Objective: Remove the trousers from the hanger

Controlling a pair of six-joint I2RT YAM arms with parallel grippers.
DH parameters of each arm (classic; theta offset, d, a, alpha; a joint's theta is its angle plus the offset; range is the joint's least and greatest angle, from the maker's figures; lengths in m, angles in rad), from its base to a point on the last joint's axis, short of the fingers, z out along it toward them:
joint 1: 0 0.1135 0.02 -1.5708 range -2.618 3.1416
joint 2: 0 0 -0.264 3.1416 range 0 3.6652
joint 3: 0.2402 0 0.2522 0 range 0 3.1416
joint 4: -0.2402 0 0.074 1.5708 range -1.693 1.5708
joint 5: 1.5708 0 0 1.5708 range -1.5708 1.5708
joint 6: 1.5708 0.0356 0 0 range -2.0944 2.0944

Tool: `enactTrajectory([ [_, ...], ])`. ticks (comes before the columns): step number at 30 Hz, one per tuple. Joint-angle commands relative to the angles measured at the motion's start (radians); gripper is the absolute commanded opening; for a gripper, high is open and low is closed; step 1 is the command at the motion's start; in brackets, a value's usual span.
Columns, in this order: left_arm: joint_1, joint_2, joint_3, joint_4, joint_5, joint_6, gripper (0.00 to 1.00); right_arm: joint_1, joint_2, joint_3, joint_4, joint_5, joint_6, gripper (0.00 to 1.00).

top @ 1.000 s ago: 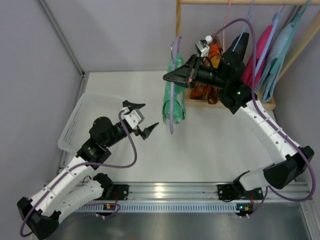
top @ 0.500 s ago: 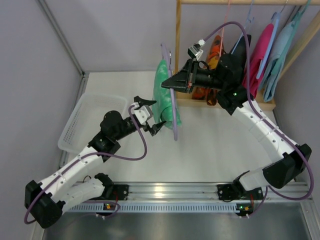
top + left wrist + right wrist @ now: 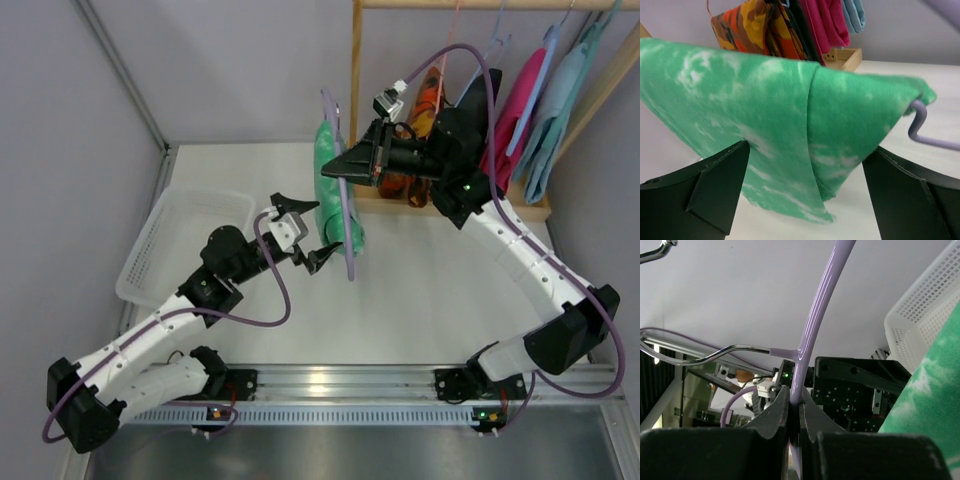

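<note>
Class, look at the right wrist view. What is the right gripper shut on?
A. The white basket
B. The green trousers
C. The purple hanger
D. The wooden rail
C: in the right wrist view, the right gripper has its jaws pinched around the rod of the purple hanger, while the green trousers only hang draped over that hanger.

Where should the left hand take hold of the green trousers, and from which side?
Grip the folded lower edge of the green trousers, which hangs free under the lavender hanger. Come straight in from the side of the left hand: the cloth hangs in front of its open fingers, while the right hand clamps the hanger.
</note>
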Motion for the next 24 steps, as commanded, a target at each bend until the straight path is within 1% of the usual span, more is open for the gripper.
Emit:
enactTrajectory([
  [1, -0.006, -0.003, 0.072, 0.078, -0.048, -0.038, 0.98, 0.007, -0.021, 0.061, 0.184, 0.005, -0.036, 0.00],
  [4, -0.006, 0.012, 0.095, 0.078, -0.074, -0.035, 0.91, 0.007, -0.021, 0.058, 0.180, 0.003, -0.040, 0.00],
  [5, -0.008, 0.015, 0.098, 0.078, -0.084, -0.033, 0.82, 0.009, -0.021, 0.058, 0.178, 0.000, -0.043, 0.00],
  [8, -0.008, 0.014, 0.102, 0.077, -0.099, -0.012, 0.66, 0.007, -0.021, 0.047, 0.175, -0.003, -0.059, 0.00],
  [9, -0.008, 0.009, 0.092, 0.077, -0.093, 0.008, 0.58, 0.009, -0.021, 0.044, 0.175, -0.006, -0.060, 0.00],
  [12, -0.006, -0.023, 0.068, 0.060, -0.052, 0.052, 0.52, 0.007, -0.017, 0.030, 0.183, -0.020, -0.069, 0.00],
  [15, -0.006, -0.047, 0.071, 0.003, -0.019, 0.086, 0.54, -0.004, -0.008, 0.017, 0.184, -0.036, -0.080, 0.00],
  [17, -0.006, -0.063, 0.072, -0.026, 0.013, 0.105, 0.61, -0.013, -0.001, 0.011, 0.189, -0.058, -0.076, 0.00],
  [20, -0.006, -0.070, 0.078, -0.058, 0.030, 0.143, 0.68, -0.016, 0.000, 0.001, 0.198, -0.070, -0.063, 0.00],
  [24, -0.008, -0.048, 0.086, -0.063, 0.030, 0.160, 0.68, -0.016, 0.000, 0.000, 0.201, -0.075, -0.060, 0.00],
])
